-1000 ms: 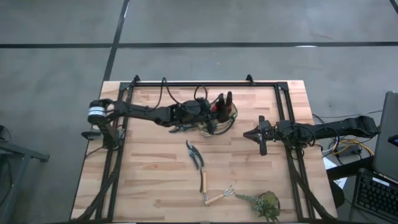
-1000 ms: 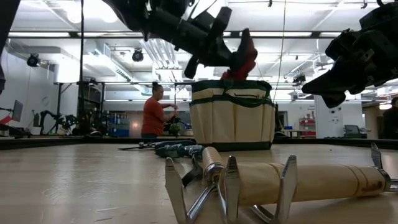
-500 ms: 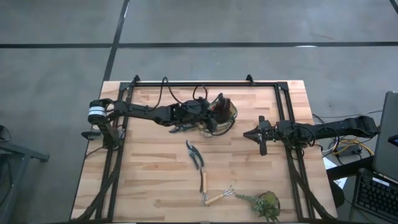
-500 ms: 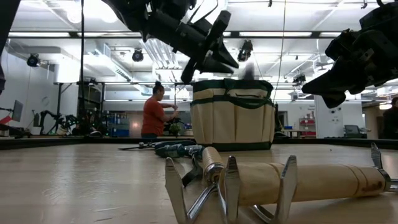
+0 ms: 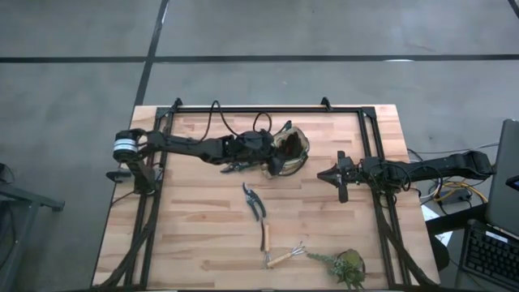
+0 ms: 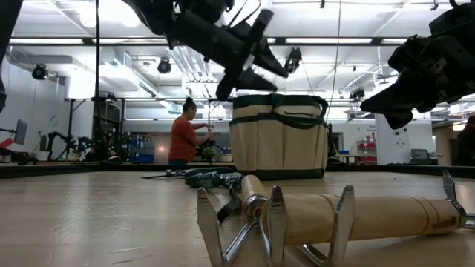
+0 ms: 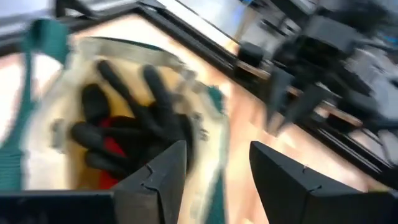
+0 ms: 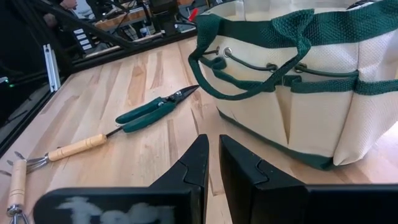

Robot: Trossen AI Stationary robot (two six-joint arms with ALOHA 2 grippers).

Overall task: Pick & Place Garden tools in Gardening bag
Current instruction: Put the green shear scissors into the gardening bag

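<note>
Over the bag: left tool (image 5: 272, 160) hovers at the rim, fingers spread, gripping nothing.
Done: red-and-black glove (image 7: 124, 134) lies inside the gardening bag (image 5: 302, 154).
Left: green-handled pruning shears (image 5: 255, 201), two wooden-handled fork tools (image 5: 280, 257) lie on the counter (image 5: 195, 219).
Right tool (image 5: 337, 175): waits beside the bag, fingers nearly closed, empty.
Materials: tan woven fabric, green trim; steel tines, smooth pale handles.

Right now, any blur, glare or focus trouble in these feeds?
Left wrist view: motion-smeared, though the glove in the bag still reads. Low view: ceiling lights glare, near rake soft. Right wrist view: sharp on shears. High view: even light.
</note>
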